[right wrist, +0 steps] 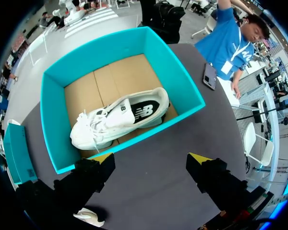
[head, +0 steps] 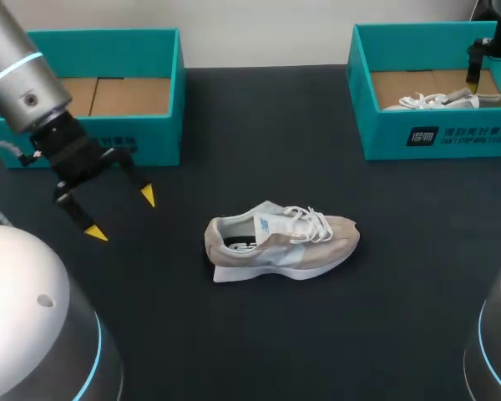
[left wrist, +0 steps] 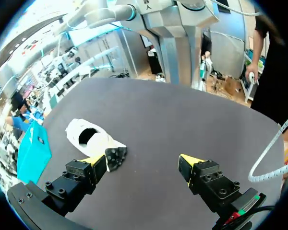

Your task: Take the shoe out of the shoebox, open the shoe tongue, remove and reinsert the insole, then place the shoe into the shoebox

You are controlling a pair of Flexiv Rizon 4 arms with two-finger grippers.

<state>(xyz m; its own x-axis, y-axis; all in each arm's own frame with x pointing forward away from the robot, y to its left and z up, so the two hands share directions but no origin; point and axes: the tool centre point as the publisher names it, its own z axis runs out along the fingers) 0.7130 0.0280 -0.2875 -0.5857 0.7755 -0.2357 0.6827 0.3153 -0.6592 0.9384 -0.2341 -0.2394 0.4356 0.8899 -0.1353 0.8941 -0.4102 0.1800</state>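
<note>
**A:** Where is the shoe, and how far along are we?

**B:** The shoe (head: 284, 242) stands on its sole in the middle of the counter (head: 259, 125), well apart from both boxes. I'd judge the taking-out step done. Its laces look loose and the tongue seems lifted. I cannot tell whether the insole has been out, because the opening only shows dark inside.

**A:** So what is left?

**B:** Probably the insole work, and certainly the return to a box. The left shoebox (head: 108, 54) holds nothing. The right shoebox (head: 384, 138) holds a second shoe (head: 438, 100), white, resting on the box floor.

**A:** And the tools?

**B:** The left tool (head: 122, 214) hangs above the counter between the left shoebox and the shoe, with its fingers spread and nothing in them. The right tool (right wrist: 151, 158) hovers above the right shoebox, by one of its walls. It is also spread wide and carries nothing.

**A:** What are the things made of?

**B:** The shoe has soft-looking beige panels, like suede, over pale fabric, with thin white laces and a thick white wedge sole. I'd expect the upper to give under a pinch and the sole much less. The boxes are open-topped teal cardboard with plain brown flaps for a floor. The counter is flat, matte and near black. The tool tips are hard yellow points.
</note>
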